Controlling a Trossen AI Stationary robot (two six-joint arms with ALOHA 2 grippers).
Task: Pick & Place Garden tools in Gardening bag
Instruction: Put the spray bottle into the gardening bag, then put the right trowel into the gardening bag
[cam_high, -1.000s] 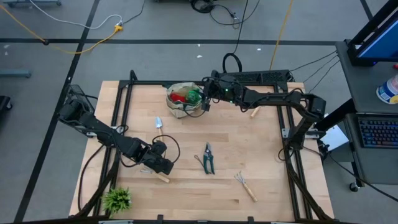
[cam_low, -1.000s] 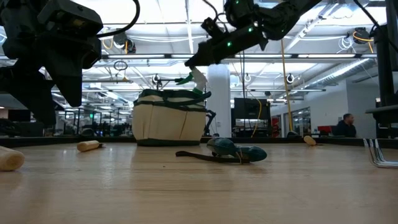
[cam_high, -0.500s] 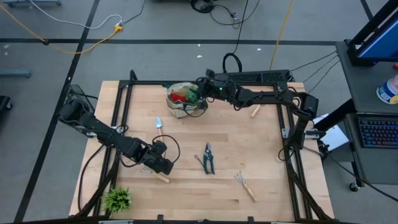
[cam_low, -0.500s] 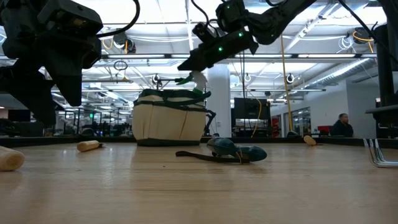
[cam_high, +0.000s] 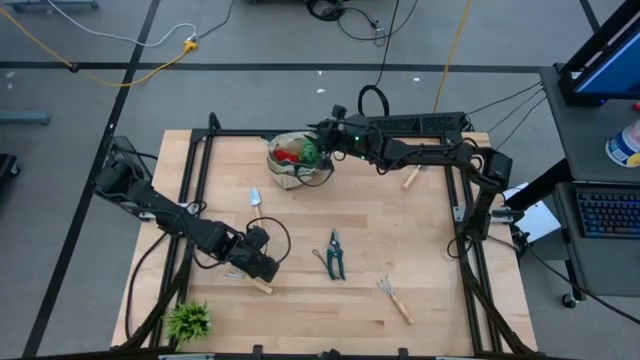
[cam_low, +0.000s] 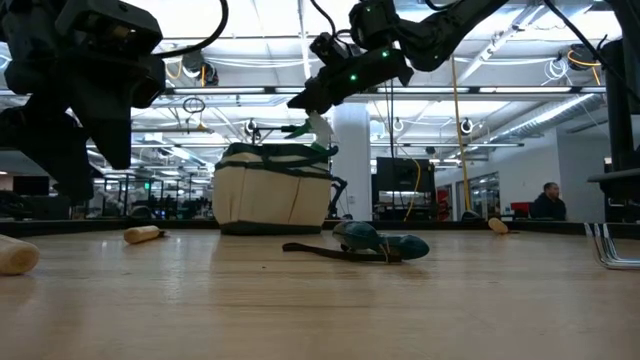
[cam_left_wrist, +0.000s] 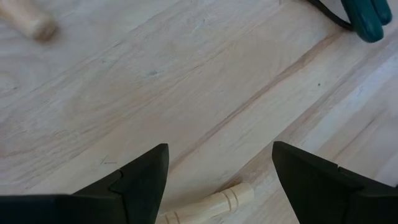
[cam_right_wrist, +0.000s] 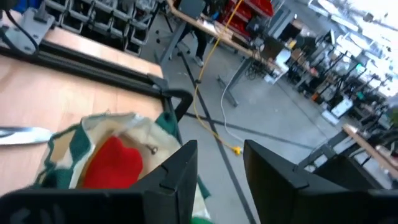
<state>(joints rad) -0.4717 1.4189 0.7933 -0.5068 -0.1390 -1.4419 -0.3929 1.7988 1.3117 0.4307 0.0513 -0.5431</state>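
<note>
Over the last second the right hand (cam_high: 318, 152) has slid further along the back of the worktop (cam_high: 420, 260), and now hangs over the gardening bag (cam_high: 290, 163), part open and empty, near the green spray bottle (cam_high: 309, 154), whose lower part the bag's rim hides. Something red (cam_right_wrist: 115, 160) lies inside the bag. The left hand (cam_left_wrist: 217, 180), fingers apart, has not shifted and hovers over a wooden handle (cam_left_wrist: 205, 204) cut off at the frame edge. Pruning shears (cam_high: 335, 254) and a hand rake (cam_high: 393, 297) lie in open room mid-worktop.
</note>
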